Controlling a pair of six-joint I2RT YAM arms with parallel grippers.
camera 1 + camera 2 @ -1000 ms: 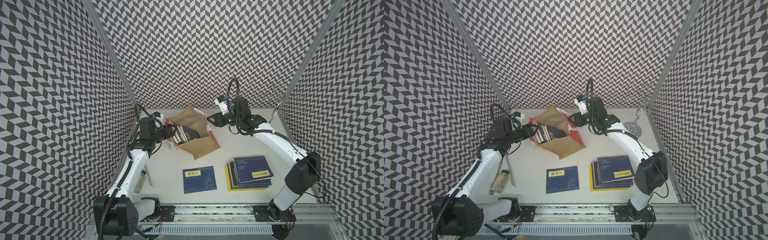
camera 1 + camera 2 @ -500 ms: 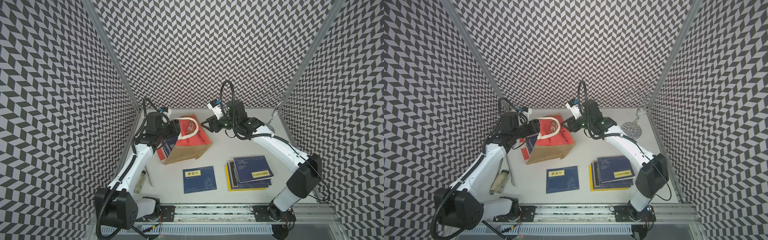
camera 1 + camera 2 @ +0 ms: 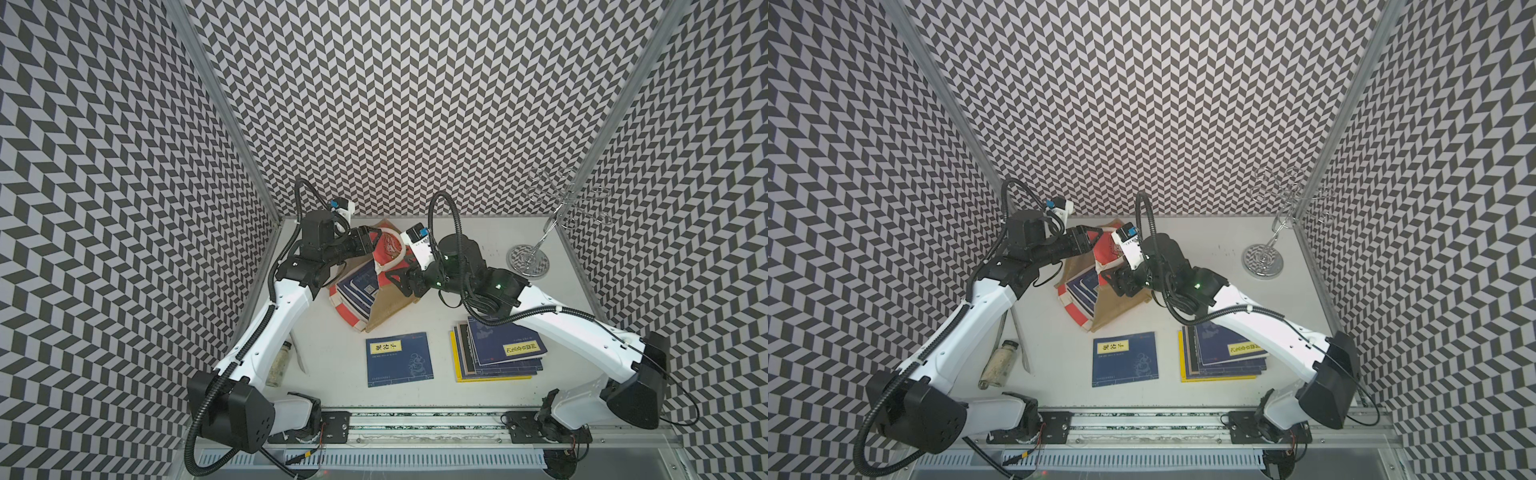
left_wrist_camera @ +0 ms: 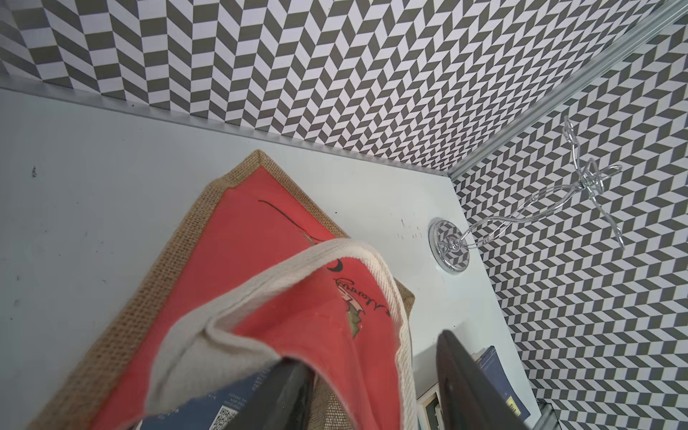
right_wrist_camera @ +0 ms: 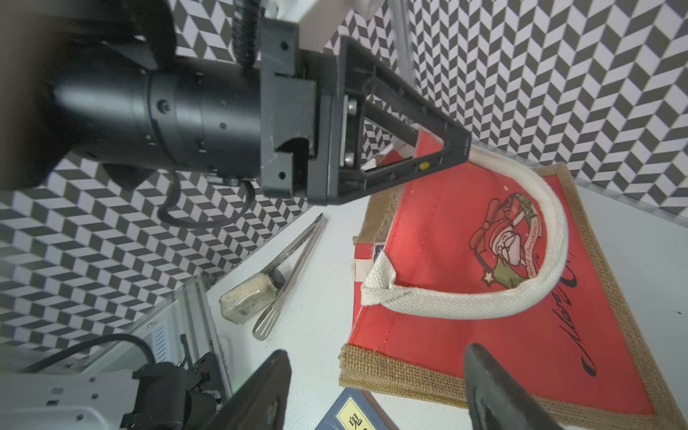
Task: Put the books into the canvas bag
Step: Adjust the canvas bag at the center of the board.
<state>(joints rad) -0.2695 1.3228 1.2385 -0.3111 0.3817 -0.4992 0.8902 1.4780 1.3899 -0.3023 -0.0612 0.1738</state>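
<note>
**Left jaws part open at the bag's rim as books sit partly inside**

At the far left of the white worktop (image 3: 478,324), a clear glass jar with pale contents (image 3: 277,365) and slim metal tongs (image 3: 298,356) are lying beside the left arm. The left gripper (image 3: 371,243) is at the rim of the boxy tan jute canvas bag with red faces and a white rope handle (image 3: 386,303), its jaws standing half open at the red cloth. Navy books (image 3: 358,291) are showing inside the bag's mouth. Just right of the bag, the right gripper (image 3: 400,279) is hovering with jaws standing wide, holding nothing. Nearer the front, 1 navy paperback with a yellow label (image 3: 399,359) is lying flat, and a stack of navy, brown and yellow books (image 3: 496,353) is sitting to its right. A chrome wire stand (image 3: 530,259) is standing at the far right.
</note>
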